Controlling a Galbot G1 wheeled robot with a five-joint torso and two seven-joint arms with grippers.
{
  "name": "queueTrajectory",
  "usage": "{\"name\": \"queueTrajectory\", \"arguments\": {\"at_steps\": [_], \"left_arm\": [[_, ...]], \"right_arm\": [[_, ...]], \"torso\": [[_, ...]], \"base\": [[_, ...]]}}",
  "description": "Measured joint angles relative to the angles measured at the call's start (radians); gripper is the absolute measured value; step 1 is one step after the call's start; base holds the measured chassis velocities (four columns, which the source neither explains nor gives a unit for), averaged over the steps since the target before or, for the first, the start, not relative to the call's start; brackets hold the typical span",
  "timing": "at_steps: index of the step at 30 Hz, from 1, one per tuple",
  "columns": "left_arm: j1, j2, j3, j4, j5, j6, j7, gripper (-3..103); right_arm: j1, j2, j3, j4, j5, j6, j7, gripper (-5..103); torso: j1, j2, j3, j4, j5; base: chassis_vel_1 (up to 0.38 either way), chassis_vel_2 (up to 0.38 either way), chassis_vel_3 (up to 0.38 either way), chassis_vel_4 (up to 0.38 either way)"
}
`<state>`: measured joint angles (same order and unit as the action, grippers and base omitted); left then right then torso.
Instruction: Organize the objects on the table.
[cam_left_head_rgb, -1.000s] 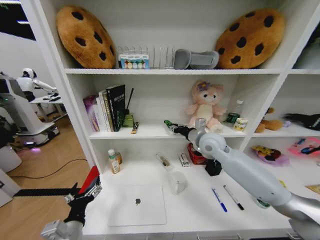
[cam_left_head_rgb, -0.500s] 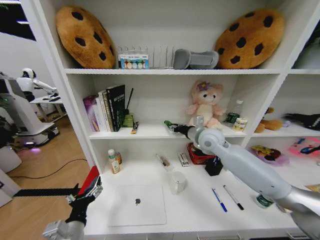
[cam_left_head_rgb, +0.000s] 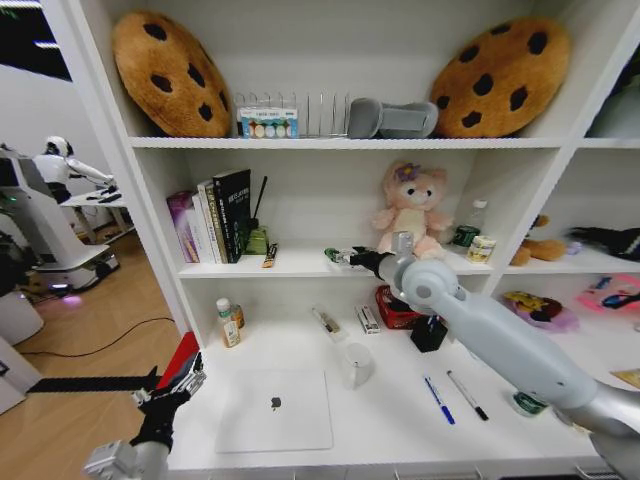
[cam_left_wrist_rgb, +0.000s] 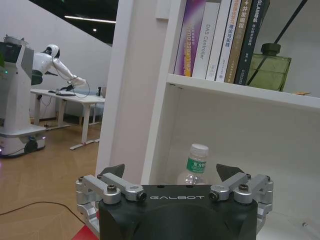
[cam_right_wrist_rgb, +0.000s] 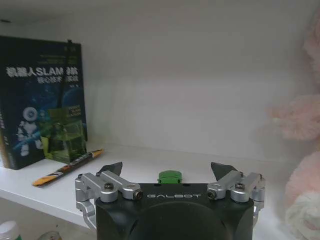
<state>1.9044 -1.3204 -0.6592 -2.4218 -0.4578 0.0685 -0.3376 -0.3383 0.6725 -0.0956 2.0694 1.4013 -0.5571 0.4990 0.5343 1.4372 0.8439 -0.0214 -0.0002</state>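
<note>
— Where's your left claw (cam_left_head_rgb: 160, 392)?

— Parked off the table's (cam_left_head_rgb: 380, 425) left edge, fingers spread, holding nothing — likely kept clear of the laptop (cam_left_head_rgb: 276, 409) lying flat at the front.

— And the right claw (cam_left_head_rgb: 338, 256)?

— Up over the middle shelf (cam_left_head_rgb: 300, 264), between the books (cam_left_head_rgb: 212, 216) and the plush bear (cam_left_head_rgb: 410, 212), fingers spread around the green toy car (cam_right_wrist_rgb: 169, 176). You seem to be leaving it there. The pens (cam_left_head_rgb: 453, 396) lie on the table.

Closed silver laptop (cam_left_head_rgb: 275, 409) flat on table (cam_left_head_rgb: 390, 425)
</note>
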Motion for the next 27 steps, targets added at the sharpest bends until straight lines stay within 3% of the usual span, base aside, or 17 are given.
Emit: {"name": "queueTrajectory", "arguments": {"at_steps": [2,4,5,7,8,9,11,13,20,21,23,25,27], "left_arm": [[-0.001,0.000,0.000,0.000,0.000,0.000,0.000,100],[-0.001,0.002,0.001,0.007,-0.001,0.000,0.000,100],[-0.001,0.002,0.001,0.007,-0.001,0.000,0.000,100],[-0.004,0.003,0.002,0.016,0.001,-0.006,0.001,100],[-0.004,0.003,0.002,0.016,0.001,-0.006,0.001,100],[-0.007,0.002,0.002,0.016,0.001,-0.008,0.002,100],[-0.007,0.002,0.002,0.016,0.001,-0.008,0.003,100],[-0.007,0.003,0.003,0.016,-0.002,-0.012,0.005,100],[-0.005,0.008,0.003,0.014,-0.002,-0.017,0.009,100],[-0.005,0.010,0.002,0.013,-0.002,-0.019,0.009,100],[-0.002,0.030,-0.009,-0.001,-0.007,-0.021,0.010,100],[0.001,0.034,-0.012,-0.007,-0.009,-0.022,0.010,100],[0.016,0.032,-0.017,-0.022,-0.008,-0.032,0.011,100]], "right_arm": [[-0.038,-0.017,0.046,0.037,0.002,-0.006,0.004,97],[-0.174,-0.079,0.176,0.172,-0.001,-0.028,0.057,100],[-0.174,-0.079,0.176,0.172,-0.001,-0.028,0.057,100],[-0.359,-0.112,0.354,0.284,-0.051,-0.018,0.096,100],[-0.359,-0.112,0.354,0.284,-0.051,-0.018,0.096,100],[-0.493,-0.106,0.447,0.332,-0.080,-0.005,0.101,100],[-0.552,-0.093,0.490,0.351,-0.096,0.001,0.105,100],[-0.740,-0.027,0.625,0.413,-0.132,0.010,0.090,100],[-0.876,0.032,0.710,0.434,-0.181,0.009,0.064,100],[-0.916,0.048,0.734,0.436,-0.203,0.010,0.051,100],[-1.186,0.154,0.907,0.440,-0.388,0.054,-0.087,100],[-1.276,0.188,0.952,0.440,-0.439,0.080,-0.131,100],[-1.462,0.276,0.999,0.436,-0.633,0.199,-0.229,100]], "torso": [[0.000,0.000,0.000,-0.0002,0.0002],[0.000,0.000,0.000,-0.0007,0.0003],[0.000,0.000,0.000,-0.0007,0.0003],[0.000,0.000,0.000,0.0000,0.0000],[0.000,0.000,0.000,0.0000,0.0000],[0.000,0.000,0.000,-0.0005,0.0001],[0.000,0.000,0.000,-0.0006,0.0005],[0.000,0.000,0.000,0.0002,0.0001],[0.000,0.000,0.000,0.0003,0.0003],[0.000,0.000,0.000,0.0000,0.0006],[0.000,0.000,0.000,-0.0005,0.0002],[0.000,0.000,0.000,-0.0005,0.0005],[0.000,0.000,0.000,-0.0003,0.0002]], "base": [[0.000,0.000,0.000,0.000],[0.000,0.000,0.000,0.000],[0.000,0.000,0.000,0.000],[0.000,0.000,0.000,0.000],[0.000,0.000,0.000,0.000],[0.000,0.000,0.000,0.000],[0.000,0.000,0.000,0.000],[0.000,0.000,0.000,0.000],[0.000,0.000,0.000,0.000],[0.000,0.000,0.000,0.000],[0.000,0.000,0.000,0.000],[0.000,0.000,0.000,0.000],[0.000,0.000,0.000,0.000]]}}
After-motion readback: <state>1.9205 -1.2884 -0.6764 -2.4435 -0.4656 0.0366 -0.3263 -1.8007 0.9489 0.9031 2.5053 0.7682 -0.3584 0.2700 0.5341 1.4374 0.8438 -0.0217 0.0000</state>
